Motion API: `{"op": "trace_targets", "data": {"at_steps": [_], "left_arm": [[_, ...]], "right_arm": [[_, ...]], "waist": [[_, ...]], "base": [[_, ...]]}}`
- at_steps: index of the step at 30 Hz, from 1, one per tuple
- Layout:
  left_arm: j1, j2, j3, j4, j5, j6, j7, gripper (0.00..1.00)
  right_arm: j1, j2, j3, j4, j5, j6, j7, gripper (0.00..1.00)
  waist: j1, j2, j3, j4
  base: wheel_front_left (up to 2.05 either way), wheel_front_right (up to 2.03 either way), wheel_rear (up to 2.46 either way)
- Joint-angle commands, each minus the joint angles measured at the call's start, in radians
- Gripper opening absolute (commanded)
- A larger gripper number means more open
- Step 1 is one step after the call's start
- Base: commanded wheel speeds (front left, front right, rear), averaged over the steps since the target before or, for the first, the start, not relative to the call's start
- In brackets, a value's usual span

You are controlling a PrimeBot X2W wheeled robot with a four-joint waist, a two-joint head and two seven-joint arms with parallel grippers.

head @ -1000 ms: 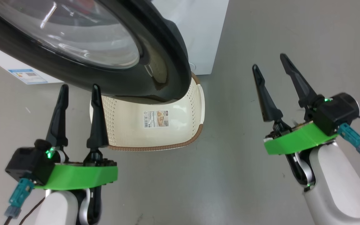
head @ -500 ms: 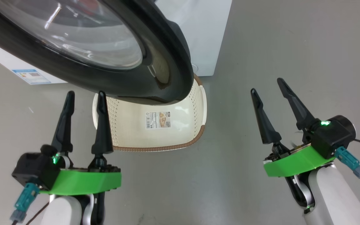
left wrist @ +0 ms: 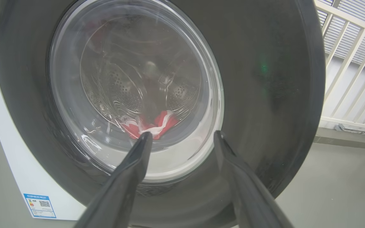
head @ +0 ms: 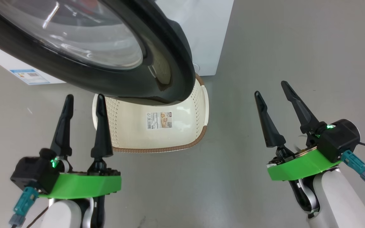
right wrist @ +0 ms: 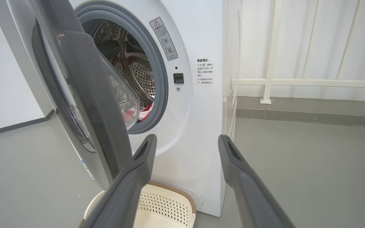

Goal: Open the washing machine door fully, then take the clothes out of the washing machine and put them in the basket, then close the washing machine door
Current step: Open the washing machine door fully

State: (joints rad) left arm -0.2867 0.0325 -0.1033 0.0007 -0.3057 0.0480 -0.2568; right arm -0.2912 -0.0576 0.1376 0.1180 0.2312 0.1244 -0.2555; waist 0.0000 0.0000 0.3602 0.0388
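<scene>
The left gripper (head: pixel 85 96) and right gripper (head: pixel 270 88) are held wide open, empty. The door (head: pixel 169 47) is seen ajar over the basket (head: pixel 157 149); red clothes (left wrist: pixel 152 125) are seen inside the washer (head: pixel 201 31).

Door (head: pixel 112 84) black; clothes (left wrist: pixel 165 121) red, white-banded; basket (head: pixel 185 125) cream, perforated, brown-rimmed.

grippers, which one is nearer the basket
The left gripper: in the head view one finger crosses the basket at its left edge, while the right gripper stands well off to its right.
</scene>
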Motion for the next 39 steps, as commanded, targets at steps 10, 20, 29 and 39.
{"op": "trace_targets", "data": {"at_steps": [10, 20, 29, 39], "left_arm": [[0.003, 0.018, 0.030, -0.038, 0.020, 0.005, -0.005, 1.00], [-0.006, 0.018, 0.019, -0.053, 0.029, -0.006, -0.005, 1.00], [-0.018, 0.018, 0.012, -0.079, 0.038, 0.008, -0.005, 1.00], [-0.031, 0.018, -0.006, -0.082, 0.021, 0.016, -0.005, 1.00]], "right_arm": [[-0.061, 0.007, 0.022, -0.003, 0.032, 0.006, -0.006, 0.00], [-0.235, 0.007, 0.052, 0.110, 0.363, 0.006, -0.006, 0.00], [-0.454, 0.007, 0.166, 0.239, 0.684, 0.006, 0.067, 0.00], [-0.632, -0.004, 0.152, 0.300, 1.186, 0.006, 0.496, 0.00]], "waist": [[0.0000, 0.0000, 0.021, 0.014], [0.0000, 0.0000, 0.045, 0.059], [0.0000, 0.0000, 0.081, 0.091], [0.0000, 0.0000, 0.113, 0.131]], "base": [[0.00, 0.00, 0.00], [0.00, 0.00, 0.00], [0.00, 0.00, 0.00], [0.00, 0.00, 0.00]]}}
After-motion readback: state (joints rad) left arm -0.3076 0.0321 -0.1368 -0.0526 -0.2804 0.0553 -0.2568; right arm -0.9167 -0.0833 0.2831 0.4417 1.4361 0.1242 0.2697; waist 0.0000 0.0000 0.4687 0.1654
